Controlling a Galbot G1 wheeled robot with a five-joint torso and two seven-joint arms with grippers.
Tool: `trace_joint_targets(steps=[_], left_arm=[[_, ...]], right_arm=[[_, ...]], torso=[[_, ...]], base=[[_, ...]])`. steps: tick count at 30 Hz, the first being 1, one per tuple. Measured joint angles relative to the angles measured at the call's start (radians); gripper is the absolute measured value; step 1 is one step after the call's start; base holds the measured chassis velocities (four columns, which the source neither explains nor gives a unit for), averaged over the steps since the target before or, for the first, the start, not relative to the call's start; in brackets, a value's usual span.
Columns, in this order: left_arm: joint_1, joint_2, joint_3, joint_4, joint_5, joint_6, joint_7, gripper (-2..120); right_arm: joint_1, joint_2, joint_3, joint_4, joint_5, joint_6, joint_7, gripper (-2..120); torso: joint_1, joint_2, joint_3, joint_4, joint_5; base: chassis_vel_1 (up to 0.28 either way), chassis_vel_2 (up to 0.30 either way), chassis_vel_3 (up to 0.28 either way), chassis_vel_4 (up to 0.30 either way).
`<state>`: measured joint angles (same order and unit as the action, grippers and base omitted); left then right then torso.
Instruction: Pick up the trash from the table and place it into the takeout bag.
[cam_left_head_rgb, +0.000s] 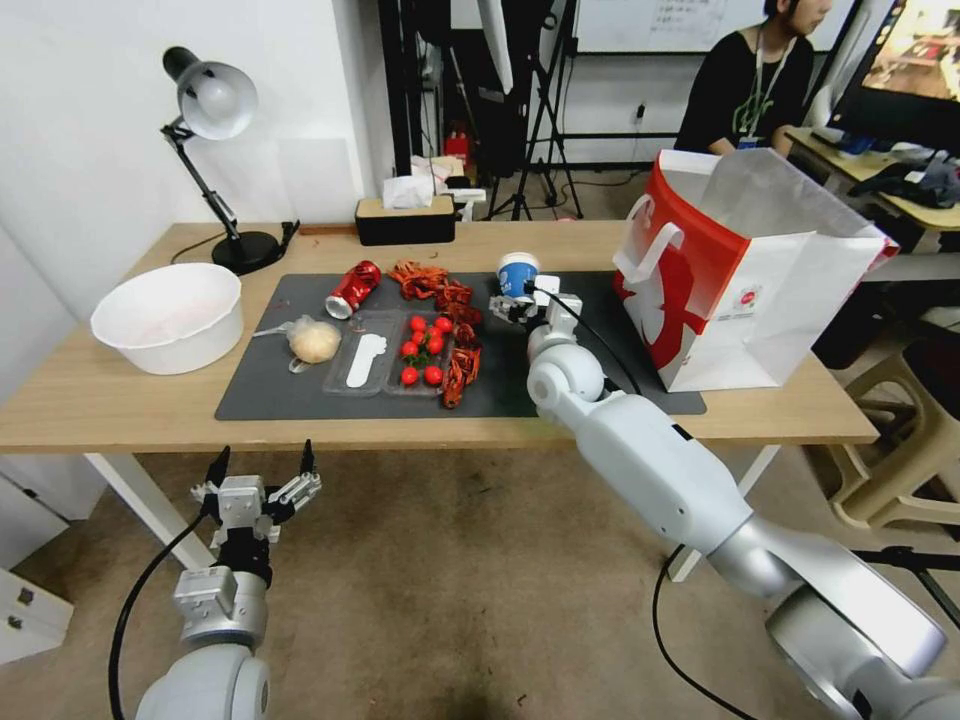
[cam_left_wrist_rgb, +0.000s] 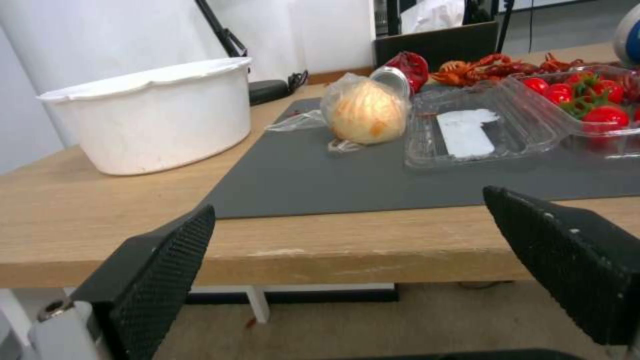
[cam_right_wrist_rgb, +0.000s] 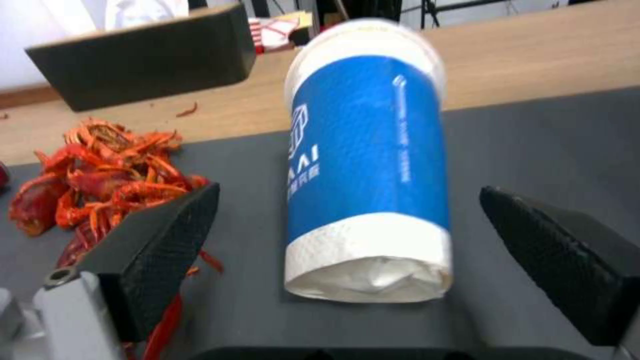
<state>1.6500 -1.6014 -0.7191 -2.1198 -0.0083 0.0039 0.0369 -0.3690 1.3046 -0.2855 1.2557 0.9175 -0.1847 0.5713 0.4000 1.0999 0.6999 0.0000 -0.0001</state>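
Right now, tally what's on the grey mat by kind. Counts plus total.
Blue-and-white paper cup, between the open fingers of the right gripper: 1
Dented red can: 1
Beige lump in clear wrap: 1
Clear plastic clamshell tray, open, with cherry tomatoes: 1
Crayfish shell piles: not countable as pieces
Total: 4 items plus the shells

We record a blue-and-white paper cup (cam_right_wrist_rgb: 367, 165) with white lettering at frame centre, on a dark grey mat (cam_left_head_rgb: 300, 385) over a light-wood table (cam_left_head_rgb: 90, 395). Upper right: white takeout bag (cam_left_head_rgb: 780, 290), red side panel. Left of centre: red can (cam_left_head_rgb: 352, 288), beige lump (cam_left_head_rgb: 315, 341), orange-red shells (cam_left_head_rgb: 435, 285), red tomatoes (cam_left_head_rgb: 422, 350), white bowl (cam_left_head_rgb: 170, 315).
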Motion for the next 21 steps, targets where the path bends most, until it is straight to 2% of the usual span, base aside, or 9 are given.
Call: trace_joint_targets(steps=[6,8,10,12,13,16,17,20,21], left_arm=[[0.003,0.001,-0.001,0.000,-0.001,-0.008,-0.001,100],[0.004,0.003,-0.004,0.000,-0.001,-0.012,-0.001,100],[0.005,0.003,-0.004,0.000,-0.001,-0.013,-0.001,100],[0.006,0.004,-0.006,-0.002,-0.002,-0.015,-0.002,100],[0.006,0.004,-0.006,-0.002,-0.002,-0.015,-0.002,100],[0.007,0.004,-0.006,-0.002,-0.002,-0.015,-0.002,100],[0.007,0.004,-0.006,-0.002,-0.002,-0.015,-0.002,100],[0.006,0.004,-0.006,-0.002,-0.002,-0.015,-0.002,100],[0.006,0.004,-0.006,-0.002,-0.002,-0.015,-0.002,100]], right_arm=[[0.022,0.021,-0.017,-0.051,0.017,-0.011,0.006,85],[0.034,0.033,-0.018,-0.076,0.025,-0.020,0.013,75],[0.038,0.036,-0.020,-0.082,0.028,-0.022,0.016,72],[0.048,0.043,-0.025,-0.100,0.032,-0.025,0.019,60],[0.048,0.043,-0.025,-0.100,0.032,-0.025,0.019,60],[0.051,0.048,-0.026,-0.107,0.033,-0.028,0.024,45],[0.051,0.048,-0.026,-0.107,0.033,-0.028,0.024,45],[0.045,0.045,-0.025,-0.100,0.032,-0.028,0.028,30],[0.045,0.045,-0.025,-0.100,0.032,-0.028,0.028,30]], torso=[[0.000,0.000,0.000,-0.0001,0.0000],[0.000,0.000,0.000,-0.0001,0.0000],[0.000,0.000,0.000,-0.0001,0.0000],[0.000,0.000,0.000,0.0000,0.0000],[0.000,0.000,0.000,0.0000,0.0000],[0.000,0.000,0.000,0.0000,0.0001],[0.000,0.000,0.000,0.0000,0.0001],[0.000,0.000,0.000,0.0001,0.0000],[0.000,0.000,0.000,0.0001,0.0000]], base=[[0.000,0.000,0.000,0.000],[0.000,0.000,0.000,0.000],[0.000,0.000,0.000,0.000],[0.000,0.000,0.000,0.000],[0.000,0.000,0.000,0.000],[0.000,0.000,0.000,0.000],[0.000,0.000,0.000,0.000],[0.000,0.000,0.000,0.000],[0.000,0.000,0.000,0.000]])
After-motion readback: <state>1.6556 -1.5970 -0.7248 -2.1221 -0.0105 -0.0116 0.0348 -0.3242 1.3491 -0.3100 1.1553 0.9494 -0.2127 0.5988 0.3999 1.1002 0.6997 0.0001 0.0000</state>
